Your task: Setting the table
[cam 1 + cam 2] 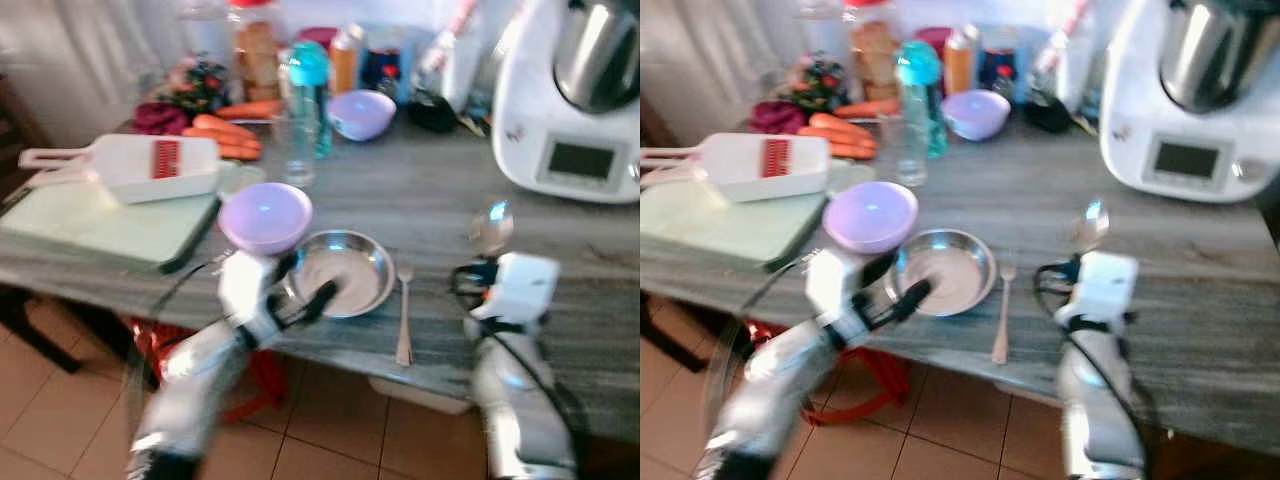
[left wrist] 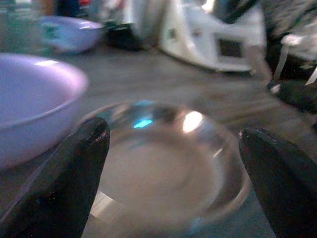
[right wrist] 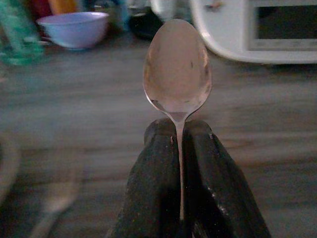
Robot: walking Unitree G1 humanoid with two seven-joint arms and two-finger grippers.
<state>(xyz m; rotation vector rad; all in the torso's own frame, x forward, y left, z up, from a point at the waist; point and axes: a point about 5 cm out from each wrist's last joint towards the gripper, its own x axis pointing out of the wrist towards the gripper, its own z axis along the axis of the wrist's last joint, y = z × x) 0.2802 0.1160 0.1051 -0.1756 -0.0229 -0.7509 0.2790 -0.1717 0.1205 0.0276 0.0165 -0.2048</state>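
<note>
Steel plate [image 1: 345, 270] beside fork [image 1: 404, 318]; spoon [image 3: 177, 72] held upright.

Desk [image 1: 560, 250]: plate [image 1: 345, 270] at near edge, fork [image 1: 404, 315] just right of it, bowl [image 1: 265, 216] touching its far-left rim. Board [image 1: 100, 228] far left, slicer [image 1: 130, 165] on it. Carrots [image 1: 225, 132], bottle [image 1: 310, 95], second bowl [image 1: 362, 113] far back; appliance [image 1: 570, 100] far right.

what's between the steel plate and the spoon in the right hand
A fork lies on the table between the steel plate and the spoon pinched upright in the right hand, as the left eye view shows.
</note>
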